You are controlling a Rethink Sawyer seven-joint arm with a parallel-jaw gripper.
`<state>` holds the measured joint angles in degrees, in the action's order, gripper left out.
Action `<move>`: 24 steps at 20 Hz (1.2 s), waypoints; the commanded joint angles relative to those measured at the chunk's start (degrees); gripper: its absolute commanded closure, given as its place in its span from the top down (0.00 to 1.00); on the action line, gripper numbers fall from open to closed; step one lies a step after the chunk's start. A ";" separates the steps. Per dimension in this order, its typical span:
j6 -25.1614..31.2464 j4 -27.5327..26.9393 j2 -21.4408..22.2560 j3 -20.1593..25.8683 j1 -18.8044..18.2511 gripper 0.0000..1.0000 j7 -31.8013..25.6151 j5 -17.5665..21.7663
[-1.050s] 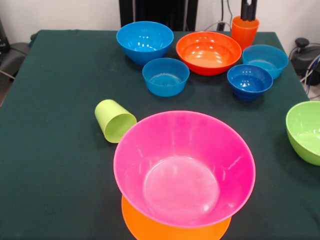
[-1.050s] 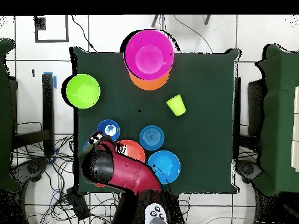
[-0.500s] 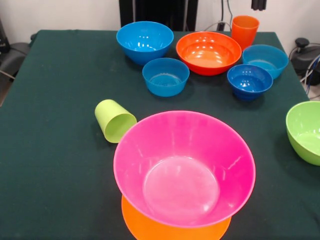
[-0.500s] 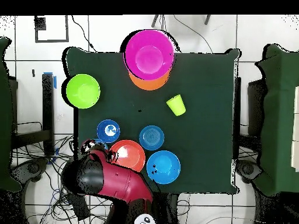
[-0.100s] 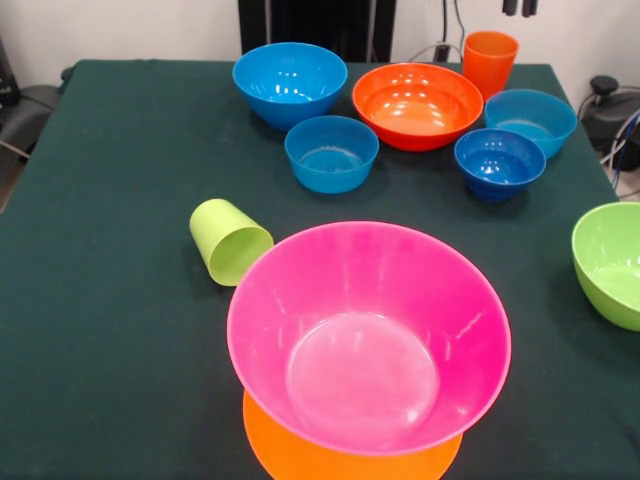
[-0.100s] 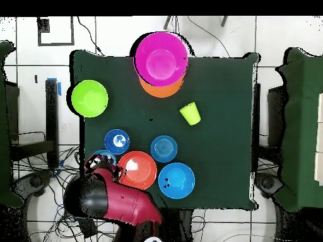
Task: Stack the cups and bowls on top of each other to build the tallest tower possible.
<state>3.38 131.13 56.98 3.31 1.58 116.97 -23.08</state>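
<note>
I'm reading this as the pick-up step, with the tower only just begun. The big glossy pink plastic bowl sits upright on the wide upside-down light-orange plastic bowl at the near edge of the dark green worktop, and everything else is loose on the cloth.

My hand shows only as two dark tips at the very top of the front view, above the small blue bowl beside the ribbed orange plastic cup and clear of it. I can't tell whether it is spread or closed, and it carries nothing that I can see. In the overhead view the red and black arm hangs over the worktop's corner by the robot.

That orange cup stands upright at the far edge, just beside the medium red-orange bowl. A medium blue bowl and three small blue bowls cluster around it. The lime-green bowl sits alone at the side edge. The smooth lime-green cup lies on its side, mouth towards the pink bowl and close to its rim.

My judgement: next I need to move across and drop down over the orange cup's rim, grip one wall, lift it clear of the red-orange bowl, then carry it across. Placing bowls first would likely give more height.
</note>
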 commanded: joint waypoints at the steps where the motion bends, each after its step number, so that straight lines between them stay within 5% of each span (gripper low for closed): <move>1: -7.58 4.87 -2.35 1.70 2.08 1.00 10.34 4.99; 9: -1.58 5.01 -0.06 -3.33 5.75 1.00 9.34 2.52; 17: -2.93 5.71 -1.85 -4.53 7.36 1.00 9.34 2.72; 21: 6.03 1.72 -4.51 -12.44 12.12 1.00 5.34 3.59; 24: 11.60 1.43 -5.30 -12.25 10.60 1.00 4.40 4.79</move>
<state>3.17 133.52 56.79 -6.73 11.92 117.04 -21.64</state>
